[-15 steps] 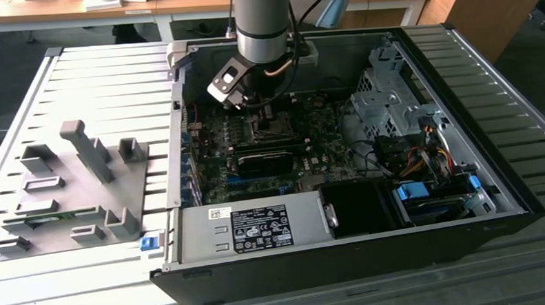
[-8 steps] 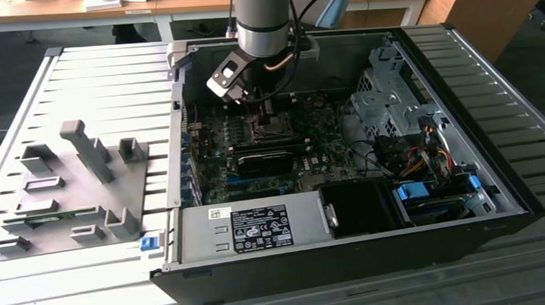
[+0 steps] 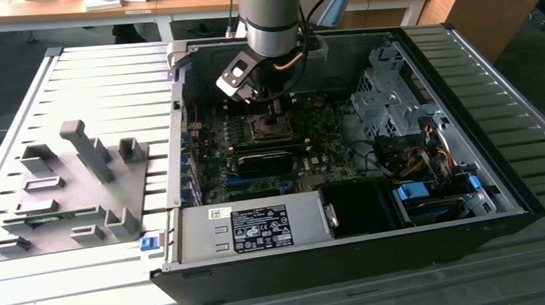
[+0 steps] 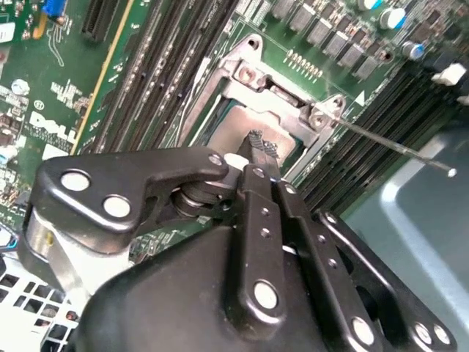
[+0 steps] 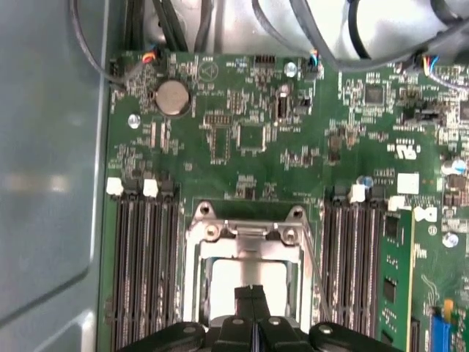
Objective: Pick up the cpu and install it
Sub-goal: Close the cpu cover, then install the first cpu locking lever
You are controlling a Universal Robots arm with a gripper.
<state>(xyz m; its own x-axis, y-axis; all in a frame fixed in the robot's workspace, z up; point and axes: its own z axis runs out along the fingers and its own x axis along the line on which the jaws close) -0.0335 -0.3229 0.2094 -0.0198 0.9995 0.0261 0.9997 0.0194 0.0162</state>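
Observation:
The cpu (image 5: 231,282) is a silvery-grey square lying flat inside the motherboard's socket (image 5: 245,231), whose metal frame stands open around it. My gripper (image 5: 253,295) is directly over the chip with its black fingers pressed together, tips at or just above the metal top; I cannot tell whether they touch. In the second wrist view the fingertips (image 4: 255,141) cover part of the cpu (image 4: 284,145), with the socket frame (image 4: 282,81) behind. In the exterior view the gripper (image 3: 270,115) reaches down into the open computer case onto the socket (image 3: 273,129).
Memory slots (image 5: 139,264) flank the socket, and a green memory stick (image 5: 392,290) stands in one. The thin socket lever (image 4: 392,144) sticks out sideways. A grey tray (image 3: 72,182) with upright holders lies at the exterior view's left. Case walls (image 3: 175,129), cables and drive cage (image 3: 390,99) surround the board.

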